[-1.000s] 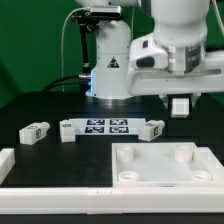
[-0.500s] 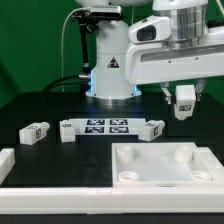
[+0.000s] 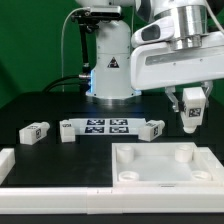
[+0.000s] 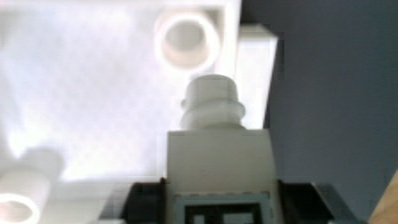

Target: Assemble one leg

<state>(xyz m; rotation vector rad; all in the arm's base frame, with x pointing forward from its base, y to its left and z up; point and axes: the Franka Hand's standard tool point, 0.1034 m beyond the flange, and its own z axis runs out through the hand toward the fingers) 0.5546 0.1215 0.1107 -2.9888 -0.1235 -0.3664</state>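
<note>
My gripper [image 3: 191,112] is shut on a leg [image 3: 192,112], a stubby white peg with a black-and-white tag, held in the air above the far right corner of the large white rimmed panel [image 3: 130,177]. In the wrist view the leg [image 4: 214,130] juts out from between my black fingers [image 4: 151,200], its rounded tip over the panel's edge, close to a round socket [image 4: 185,38]. Other legs lie on the table: one at the exterior view's left [image 3: 34,131], one beside the marker board [image 3: 151,129].
The marker board [image 3: 102,127] lies mid-table with a leg [image 3: 68,131] at its left end. A white block [image 3: 5,162] sits at the left edge. The robot base [image 3: 110,60] stands behind. A long white rail [image 3: 60,205] runs along the front.
My gripper has moved toward the exterior view's right and up with the leg, which has tilted to point more downward.
</note>
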